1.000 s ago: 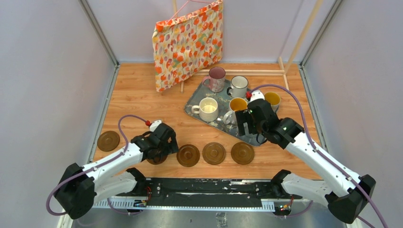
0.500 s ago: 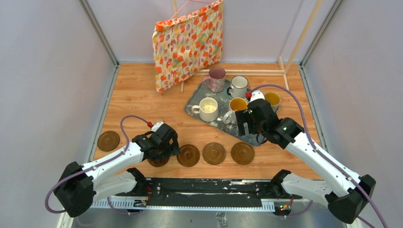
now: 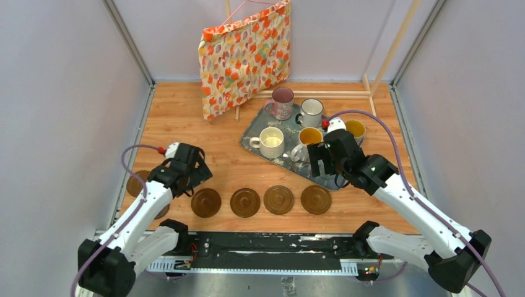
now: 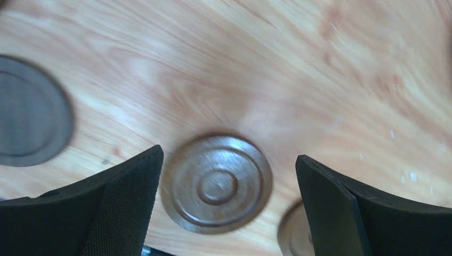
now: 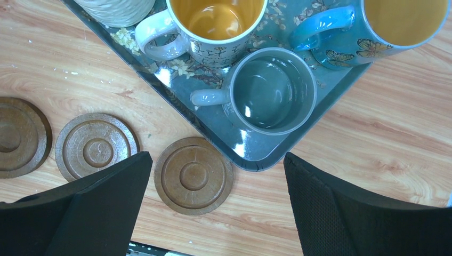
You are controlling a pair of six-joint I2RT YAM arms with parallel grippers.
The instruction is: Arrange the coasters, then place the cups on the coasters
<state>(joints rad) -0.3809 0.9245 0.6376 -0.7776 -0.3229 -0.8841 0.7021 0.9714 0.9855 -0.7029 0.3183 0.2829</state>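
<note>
Coasters: you've got four in a row, lower centre of top view, side by side on the table. Fifth coaster sits far left, partly under L arm.

Your L gripper hangs just up-left of the row's left end, jaws wide, nothing held. L wrist view is blurred; it shows one coaster flat betw. the fingers, lower centre.

R gripper is also spread wide & empty, over near corner of tray, centre-right of top view.

Six cups all on tray:
- pink mug & white mug at top
- cream mug at left
- grey mug centre of R wrist view
- yellow-inside mug above it
- blue-handled mug upper right
</note>
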